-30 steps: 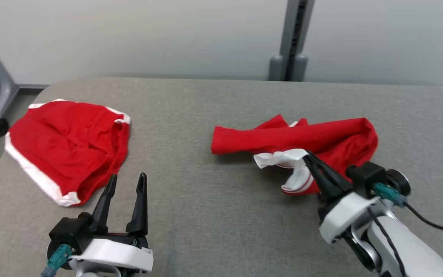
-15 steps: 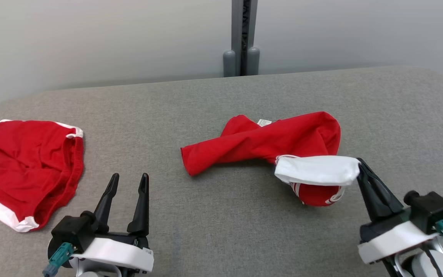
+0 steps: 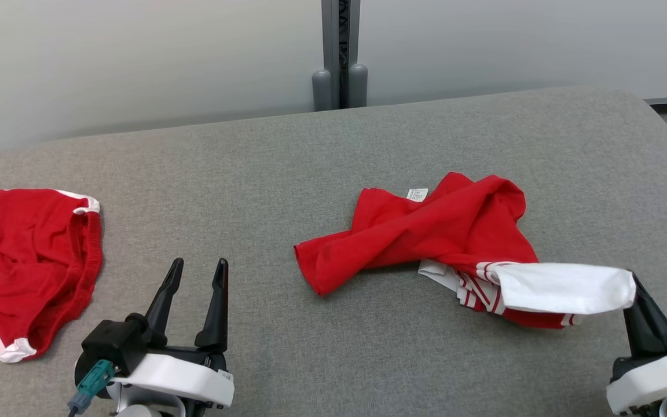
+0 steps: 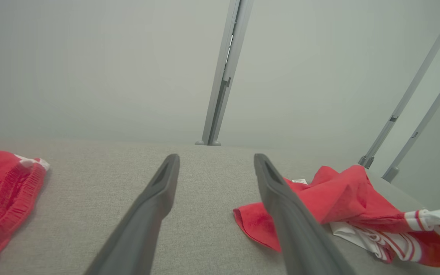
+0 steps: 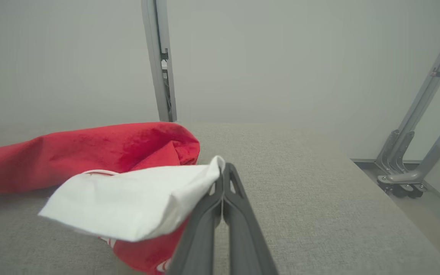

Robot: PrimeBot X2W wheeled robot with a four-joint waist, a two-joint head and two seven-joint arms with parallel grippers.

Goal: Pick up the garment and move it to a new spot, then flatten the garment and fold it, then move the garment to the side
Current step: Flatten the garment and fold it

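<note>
Head view, lower right: seeing right gripper [image 3: 634, 279] clenched tight on the corner of the white panel [image 3: 559, 286], fingers pressed together with no gap. Confirmed on right wrist view: tips meeting on the white fabric edge, panel held up off the grey padded surface [image 3: 310, 162] and pulled taut towards the pincer. Lower left: seeing left gripper [image 3: 197, 263] spread wide, released, gripping nothing and touching nothing. Hovers well apart from both cloths. Left wrist view agrees, with bare grey surface between the fingers.

Garment [image 3: 426, 231]: lying right of centre on the surface. Red, crumpled and twisted, not flat, with one rolled end pointing towards the left gripper. Small label [image 3: 417, 194] showing at the far edge. Red-and-white striped trim [image 3: 472, 292] bunched under the white panel, near side. Can't tell which part of the garment the panel is. Second red garment [image 3: 21, 249] with white trim lying at far left, well apart.
</note>
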